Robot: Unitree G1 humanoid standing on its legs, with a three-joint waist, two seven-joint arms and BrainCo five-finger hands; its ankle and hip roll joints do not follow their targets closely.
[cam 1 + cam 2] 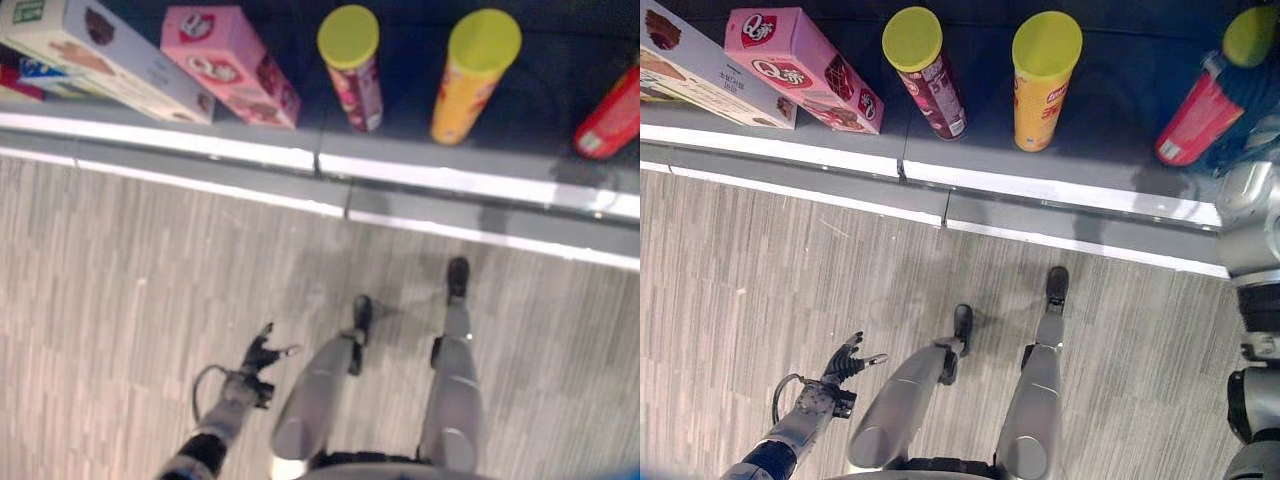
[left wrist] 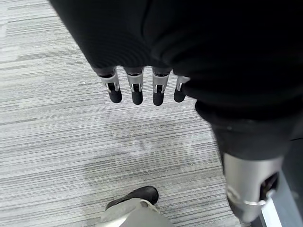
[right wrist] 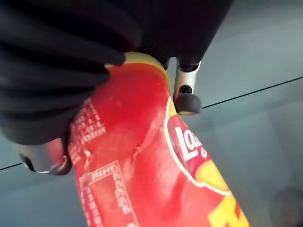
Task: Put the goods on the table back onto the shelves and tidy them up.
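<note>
A red can (image 1: 1188,122) with a yellow lid leans on the dark shelf (image 1: 1080,165) at its far right end. My right hand (image 3: 52,71) is shut on its upper part, a fingertip (image 3: 187,102) curled against the can (image 3: 142,165). In the eye views the hand's dark cover (image 1: 1248,100) sits right beside the can (image 1: 610,120). My left hand (image 1: 847,360) hangs low over the floor at the lower left, open and holding nothing, its fingers (image 2: 137,92) straight.
Along the shelf stand a yellow can (image 1: 1040,85), a maroon can (image 1: 930,85), a tilted pink box (image 1: 805,70) and a long pale box (image 1: 700,70). The shelf's white front edge (image 1: 840,160) runs across above grey striped carpet (image 1: 790,270).
</note>
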